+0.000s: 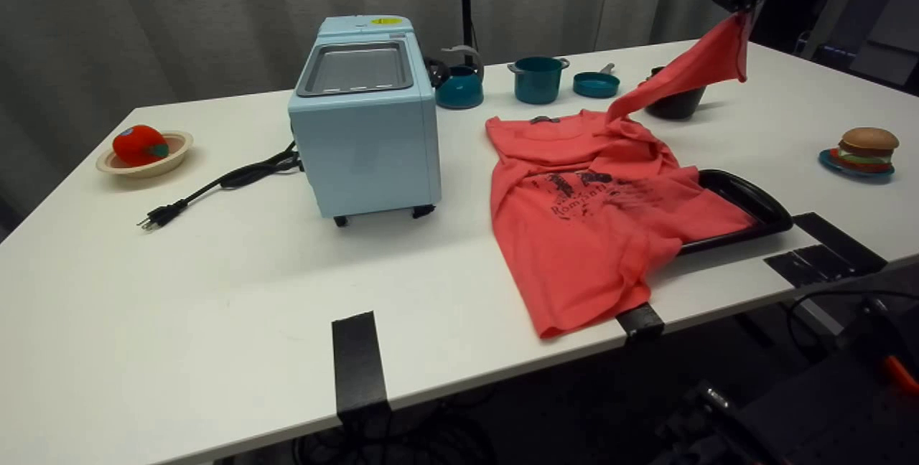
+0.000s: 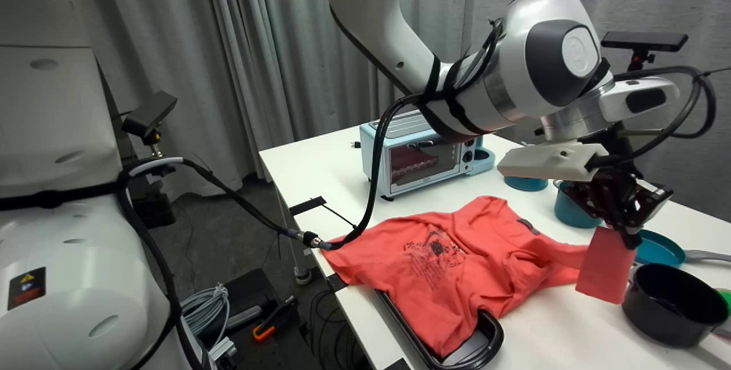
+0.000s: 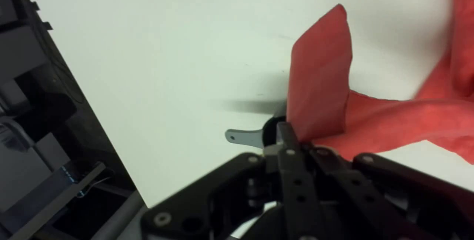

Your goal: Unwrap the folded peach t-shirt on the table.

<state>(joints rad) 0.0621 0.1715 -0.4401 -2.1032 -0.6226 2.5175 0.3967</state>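
Note:
The peach-red t-shirt (image 1: pixel 553 250) lies mostly spread but wrinkled on the white table, its dark print facing up. It also shows in an exterior view (image 2: pixel 371 247). Its lower part drapes over a black tray (image 1: pixel 750 199). The collar lies toward the row of toy pots. My gripper (image 1: pixel 745 11) is shut on a sleeve-like part of the shirt and holds it raised above the table, with a flap hanging down. In the wrist view the gripper (image 3: pixel 301 140) has its fingers together at the cloth (image 3: pixel 318 73). The exact pinch point is partly hidden.
A black saucepan (image 2: pixel 674 307) stands just beside the lifted cloth. A teal pan (image 1: pixel 596 85), teal pot (image 1: pixel 538 81) and teal kettle (image 1: pixel 459 88) line the back. A light-blue toaster oven (image 1: pixel 366 149) stands beside the shirt. A toy burger (image 1: pixel 867 149) sits near the tray.

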